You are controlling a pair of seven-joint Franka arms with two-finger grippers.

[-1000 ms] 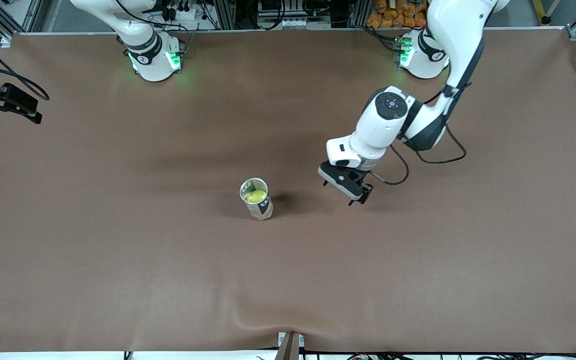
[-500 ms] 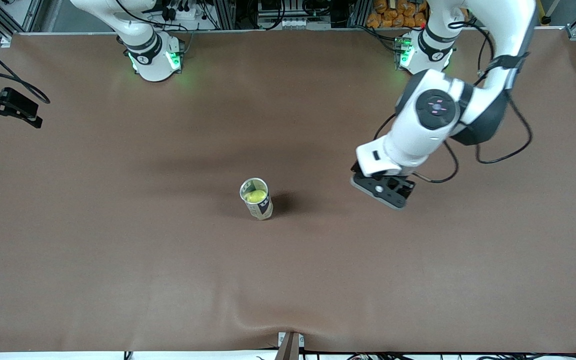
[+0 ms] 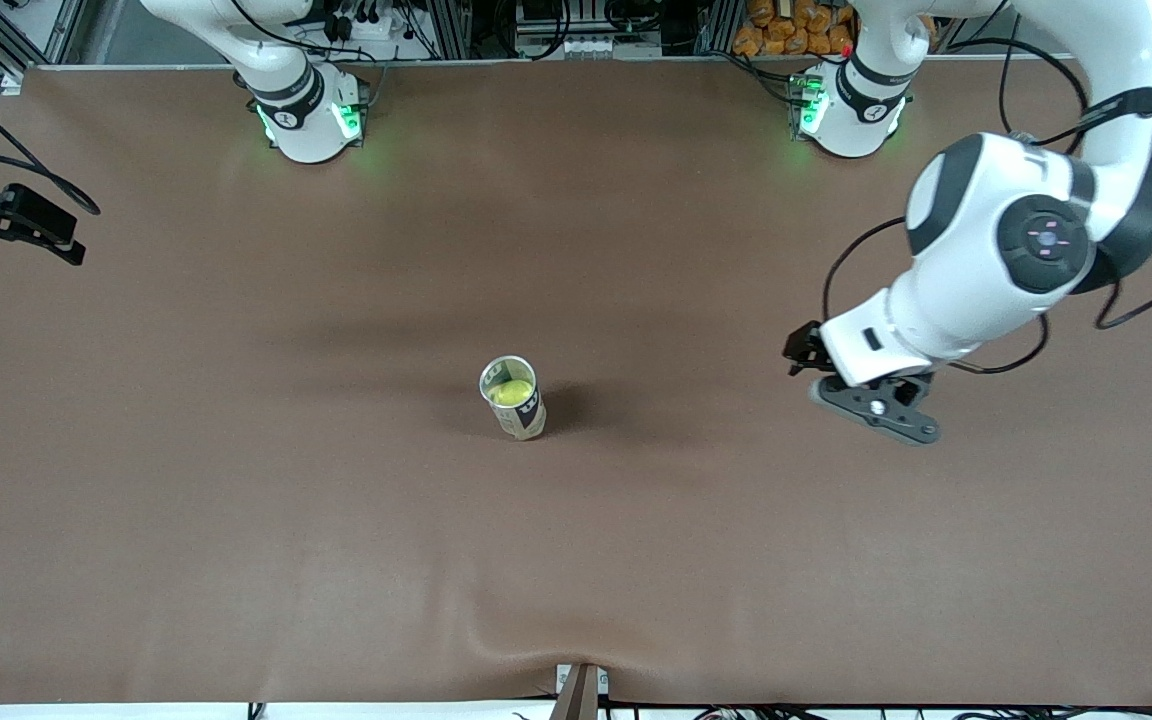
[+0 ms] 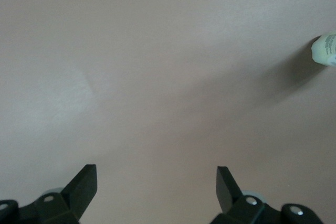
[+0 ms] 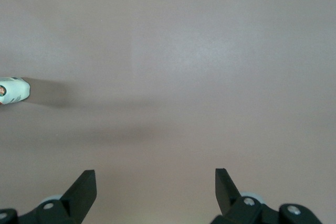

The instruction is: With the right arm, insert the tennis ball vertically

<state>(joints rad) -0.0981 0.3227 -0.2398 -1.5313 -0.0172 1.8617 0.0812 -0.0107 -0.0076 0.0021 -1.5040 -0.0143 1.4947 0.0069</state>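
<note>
Both grippers, left (image 3: 871,405) and right (image 5: 152,192), gape empty; ball (image 3: 510,392) sits in can (image 3: 516,410), so retreat clear.

White arms (image 3: 976,270) with dark grey joints, black cables, green-lit bases (image 3: 311,120).

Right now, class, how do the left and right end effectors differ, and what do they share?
Place: the left end effector hangs over the table toward the left arm's end; the right end effector hangs over the table's edge at the right arm's end. Distance: the left is closer than the right to the can holding the tennis ball. Shared: both are open and empty.
</note>
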